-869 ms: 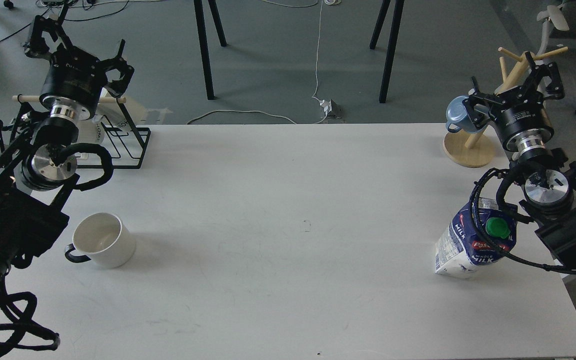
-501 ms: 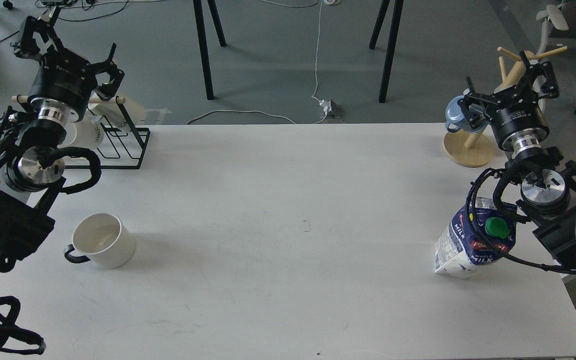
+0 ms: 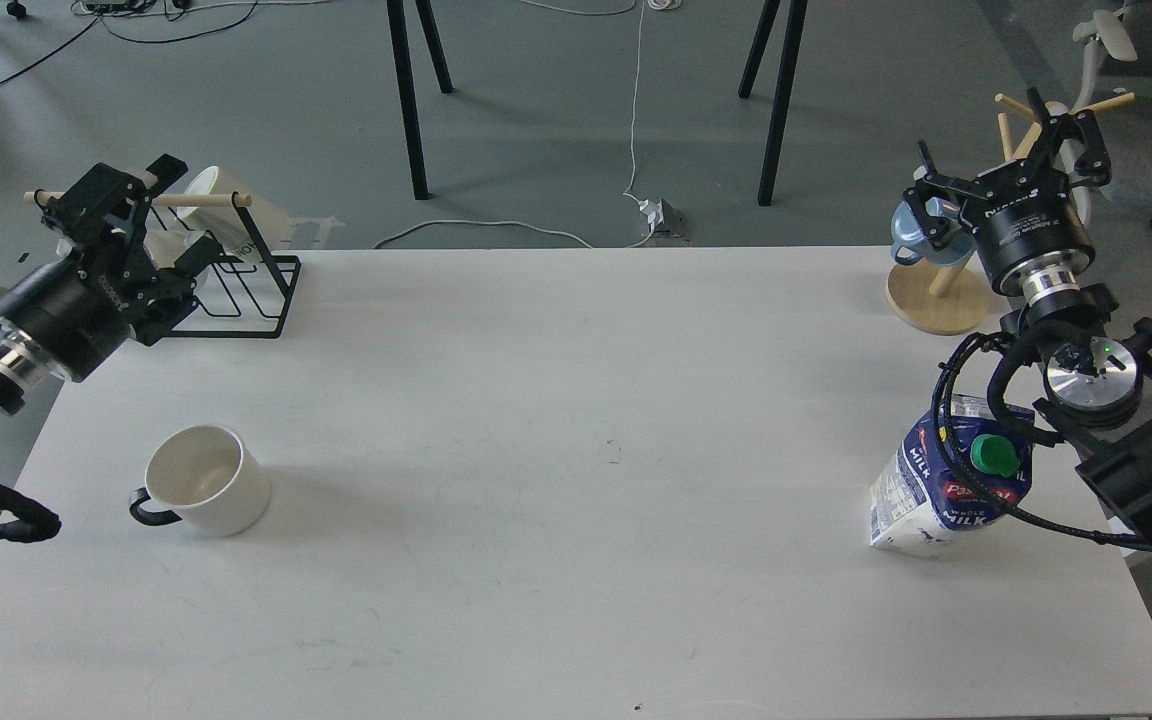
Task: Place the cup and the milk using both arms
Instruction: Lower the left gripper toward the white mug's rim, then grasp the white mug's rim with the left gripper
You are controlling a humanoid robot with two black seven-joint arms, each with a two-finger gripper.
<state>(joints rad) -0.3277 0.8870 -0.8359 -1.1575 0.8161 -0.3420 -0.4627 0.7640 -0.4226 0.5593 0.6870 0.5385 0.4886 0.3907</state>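
Note:
The cup (image 3: pixel 204 492), a wide white mug with a thin black handle pointing left, stands upright on the left part of the white table (image 3: pixel 576 400). The milk (image 3: pixel 951 487), a blue and white carton with a green cap, stands near the right edge, partly behind my right arm's cables. My left gripper (image 3: pixel 148 225) is open and empty at the table's back left, by the wire rack, well behind the cup. My right gripper (image 3: pixel 1006 165) is open and empty at the back right, in front of the mug tree, well behind the milk.
A black wire rack (image 3: pixel 261 295) with cream mugs on a wooden dowel (image 3: pixel 221 203) stands at the back left corner. A wooden mug tree (image 3: pixel 939 297) with a blue mug (image 3: pixel 914 230) stands at the back right. Black legs (image 3: pixel 406 100) stand on the floor beyond the table.

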